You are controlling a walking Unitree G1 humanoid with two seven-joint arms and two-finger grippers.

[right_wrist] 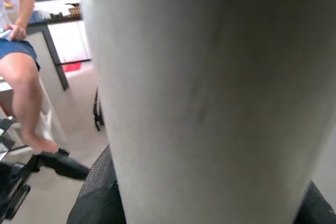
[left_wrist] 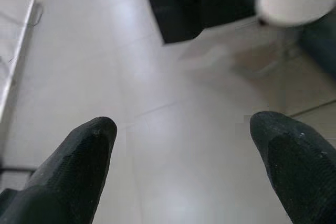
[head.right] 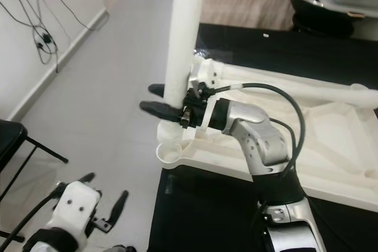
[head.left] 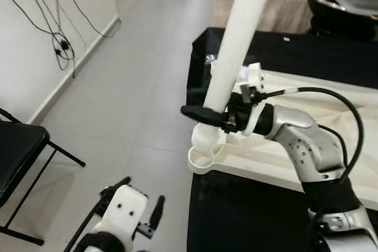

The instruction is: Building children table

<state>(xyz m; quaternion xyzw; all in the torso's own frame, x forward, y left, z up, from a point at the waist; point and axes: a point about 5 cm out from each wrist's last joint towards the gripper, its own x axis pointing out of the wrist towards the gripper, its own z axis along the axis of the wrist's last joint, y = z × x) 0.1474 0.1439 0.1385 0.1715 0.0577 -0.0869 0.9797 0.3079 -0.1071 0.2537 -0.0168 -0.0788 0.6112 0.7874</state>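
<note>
My right jaws (head.left: pixel 204 116), arm bent mid-frame, clamp the upright white table leg (head.left: pixel 239 45); my left jaws (head.left: pixel 139 205) hang spread, empty, lower left.

Right arm: silver, bent at the elbow, rising from 5 o'clock of the head view and reaching toward the centre, a black cable looped over it. Right end effector (head.left: pixel 204 116): both black fingers (head.right: pixel 155 109) clamped on opposite sides of the white table leg (head.left: pixel 236 45), pointing toward 9 o'clock. Left arm: low at 7 o'clock, idle. Left end effector (head.left: pixel 142 205): fingers (left_wrist: pixel 79 166) spread wide apart, holding nothing, aimed at the floor (left_wrist: pixel 173 129).
</note>
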